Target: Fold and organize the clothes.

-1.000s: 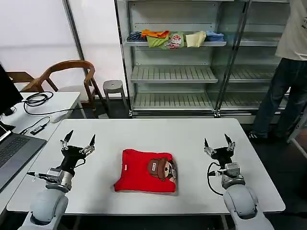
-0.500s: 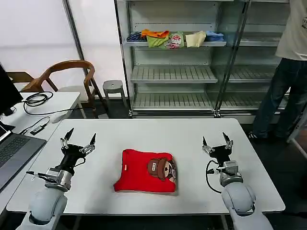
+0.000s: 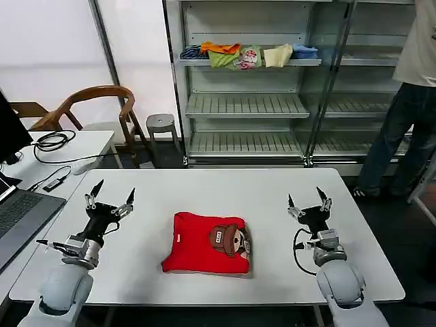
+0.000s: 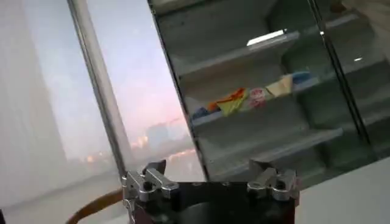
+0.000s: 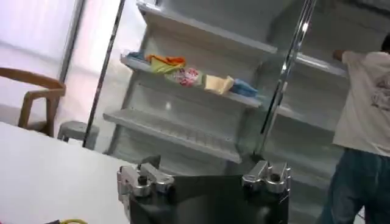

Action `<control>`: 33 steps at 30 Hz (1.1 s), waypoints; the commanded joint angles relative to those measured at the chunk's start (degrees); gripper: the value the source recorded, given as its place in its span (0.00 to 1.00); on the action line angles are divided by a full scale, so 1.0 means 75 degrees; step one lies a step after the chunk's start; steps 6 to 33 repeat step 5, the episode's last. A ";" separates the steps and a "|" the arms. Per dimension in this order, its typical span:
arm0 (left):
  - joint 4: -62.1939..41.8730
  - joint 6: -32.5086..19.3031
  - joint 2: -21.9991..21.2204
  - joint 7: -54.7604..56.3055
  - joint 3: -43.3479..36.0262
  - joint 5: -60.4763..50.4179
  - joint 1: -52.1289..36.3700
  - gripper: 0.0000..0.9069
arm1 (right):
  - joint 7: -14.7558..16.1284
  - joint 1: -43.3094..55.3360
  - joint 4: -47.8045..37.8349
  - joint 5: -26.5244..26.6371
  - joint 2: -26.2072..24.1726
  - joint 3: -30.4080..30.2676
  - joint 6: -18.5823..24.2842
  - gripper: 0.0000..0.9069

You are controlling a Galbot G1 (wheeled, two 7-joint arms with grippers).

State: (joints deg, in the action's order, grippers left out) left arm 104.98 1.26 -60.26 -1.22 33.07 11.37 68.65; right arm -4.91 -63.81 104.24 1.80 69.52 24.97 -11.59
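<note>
A lab: metal shelving (image 3: 246, 102), white worktable (image 3: 204, 184), laptop (image 3: 20, 218).

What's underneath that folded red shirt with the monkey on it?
The red T-shirt lies folded on the white table, between the open left gripper and open right gripper. Bare tabletop surrounds it; anything beneath its layers is covered and cannot be seen.

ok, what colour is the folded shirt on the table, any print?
Bright red T-shirt, with a brown cartoon monkey-face print facing up. It shows best in the head view.
</note>
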 commanded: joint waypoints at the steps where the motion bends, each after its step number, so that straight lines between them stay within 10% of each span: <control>1: -0.0007 0.0000 0.0035 0.0014 -0.0053 -0.0056 -0.0082 1.00 | 0.0111 -0.0066 0.0035 -0.0084 -0.0038 0.0151 0.0107 1.00; 33: 0.0101 0.0127 0.0014 0.0092 -0.0117 -0.0062 -0.0068 1.00 | 0.0174 -0.0099 0.0050 -0.0062 -0.0029 0.0179 0.0147 1.00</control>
